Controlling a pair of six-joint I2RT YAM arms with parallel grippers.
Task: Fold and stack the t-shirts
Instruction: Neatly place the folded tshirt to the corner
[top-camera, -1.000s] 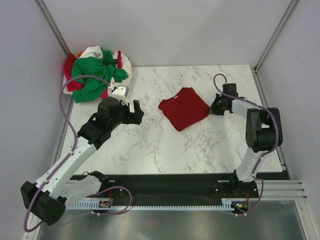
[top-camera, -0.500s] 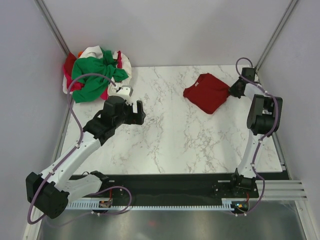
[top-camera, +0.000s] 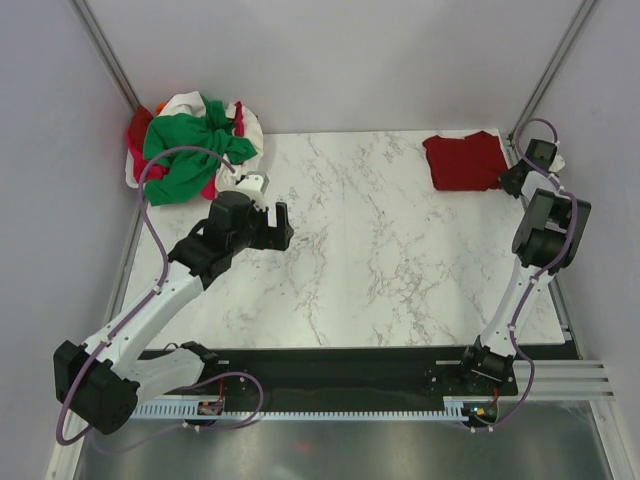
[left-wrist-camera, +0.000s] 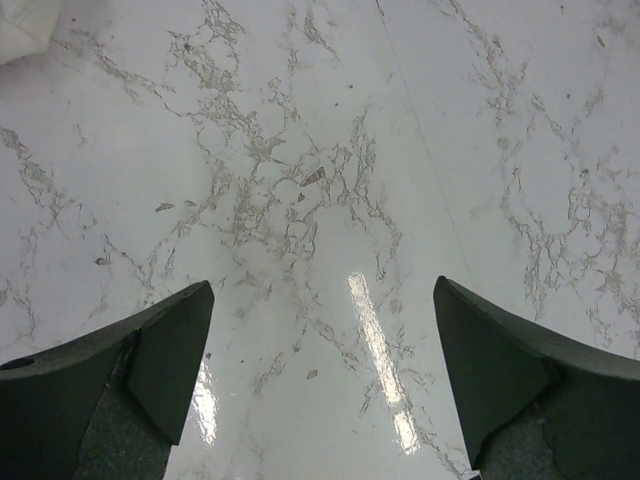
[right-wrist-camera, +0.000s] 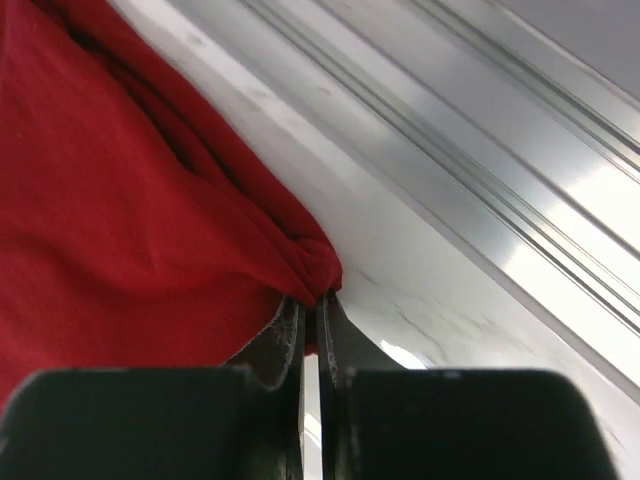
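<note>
Marble table (top-camera: 400, 280), near to far: the left gripper (left-wrist-camera: 320, 330) hovers mid-table, jaws wide apart, empty; the right gripper (right-wrist-camera: 312, 305), jaws closed, pinches a corner of the folded dark red t-shirt (top-camera: 462, 160) at the far right corner. Far left, green t-shirt (top-camera: 185, 145), white t-shirt (top-camera: 183, 103) and pinkish-red t-shirt (top-camera: 138, 128) lie heaped unfolded: apparently one done, three left.

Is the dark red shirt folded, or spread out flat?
Folded: the dark red shirt lies as a compact rectangle in the far right corner of the table, one edge pinched by the right hand.
</note>
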